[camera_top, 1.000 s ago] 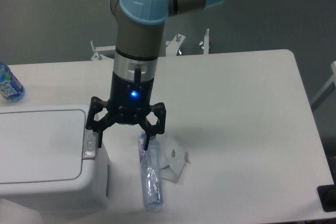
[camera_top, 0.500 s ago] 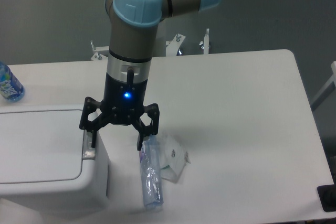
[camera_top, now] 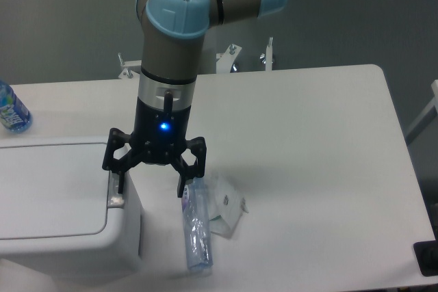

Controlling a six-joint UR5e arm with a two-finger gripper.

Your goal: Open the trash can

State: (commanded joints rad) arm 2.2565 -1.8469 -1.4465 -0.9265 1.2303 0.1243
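The trash can [camera_top: 61, 237] is a big white boxy bin at the lower left, its flat lid [camera_top: 51, 189] lying closed. A small grey push-button latch [camera_top: 117, 191] sits on its right edge. My gripper [camera_top: 152, 184] hangs over that edge, open, fingers spread wide. The left fingertip [camera_top: 120, 184] is right above the latch; whether it touches I cannot tell. The right fingertip [camera_top: 183, 188] is beside the bin, close to a lying bottle.
A crushed clear plastic bottle [camera_top: 196, 227] lies on the table just right of the bin, next to a crumpled white wrapper [camera_top: 226, 204]. A blue-labelled bottle [camera_top: 10, 109] stands at the far left edge. A dark object [camera_top: 426, 259] sits at the lower right corner.
The gripper has shifted left and slightly down, bringing its left finger from beside the latch to directly over it. In the last half second it has barely moved.
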